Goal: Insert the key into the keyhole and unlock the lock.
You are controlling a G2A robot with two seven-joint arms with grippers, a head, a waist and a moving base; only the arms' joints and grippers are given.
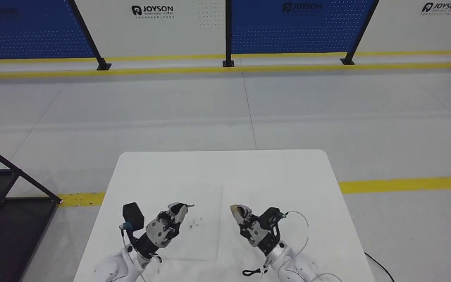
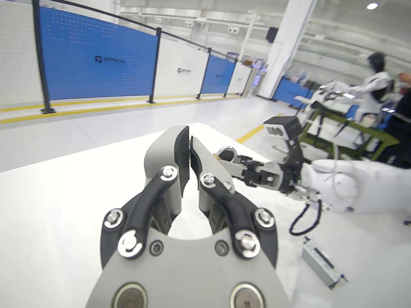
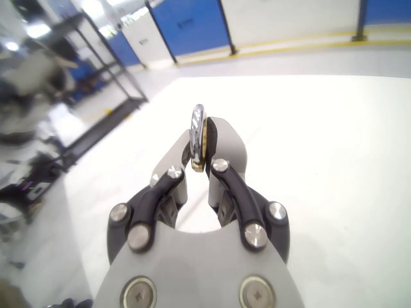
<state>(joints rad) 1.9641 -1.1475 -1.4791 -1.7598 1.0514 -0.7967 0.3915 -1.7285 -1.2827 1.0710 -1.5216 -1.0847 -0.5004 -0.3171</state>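
So the right gripper (image 3: 199, 129) has its fingers clamped on the lock (image 3: 197, 137), holding it up off the table (image 1: 282, 176). It's a brass body with a silver shackle, and the shackle end pokes out past the fingertips. From the left wrist view you can see the same lock (image 2: 226, 154) sitting in that gripper (image 2: 230, 159), just beside the left gripper (image 2: 188, 144). The left one's pads (image 2: 181, 149) are squeezed nearly together with only a thin slit between them. From the top view a thin dark sliver sticks out of its tip (image 1: 180, 209) toward the lock (image 1: 242, 210). That's probably the key (image 1: 189, 206), but it's too tiny to say for sure. Both grippers sit near the table's front edge, tips facing each other with a gap between them, key not in the lock yet.
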